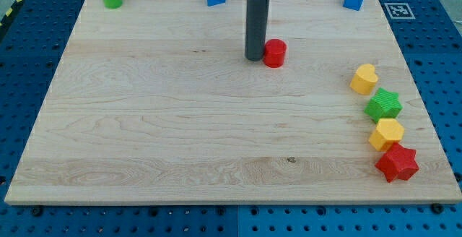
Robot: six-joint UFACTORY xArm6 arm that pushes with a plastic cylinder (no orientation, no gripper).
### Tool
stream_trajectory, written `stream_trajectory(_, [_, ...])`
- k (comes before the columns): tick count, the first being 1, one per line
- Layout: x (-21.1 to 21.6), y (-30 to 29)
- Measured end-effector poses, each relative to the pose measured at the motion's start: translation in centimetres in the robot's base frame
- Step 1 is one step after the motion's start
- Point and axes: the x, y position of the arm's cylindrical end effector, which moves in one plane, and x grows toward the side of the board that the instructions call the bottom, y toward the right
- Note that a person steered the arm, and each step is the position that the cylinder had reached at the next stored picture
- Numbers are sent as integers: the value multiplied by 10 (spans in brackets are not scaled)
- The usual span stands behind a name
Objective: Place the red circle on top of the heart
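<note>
— Where's the red circle (274, 52) just now?

— Up near the view's top, a bit right of centre on the wooden board (144, 136). The rod's tip (254, 58) sits right against its left side, touching or as good as.

— Why that side?

— I'd say because the yellow heart (364, 79) lies off toward the view's right and a little lower, well apart. Pushing from the left sends the circle that way.

— Has it got hold of the thing?

— No jaws on it at all, just a plain rod, so nothing is gripped; it can only shove.

— Anything in the road?

— The path looks clear. The green star (383, 105), yellow hexagon (387, 134) and red star (397, 163) are stacked below the heart, so overshooting downward could knock them.
</note>
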Motion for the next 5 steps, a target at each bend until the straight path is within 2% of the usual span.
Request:
stream_trajectory(2, [0,86])
stream_trajectory(3, [0,107])
stream_trajectory(4, [1,93])
stream_trajectory(5, [-19,94])
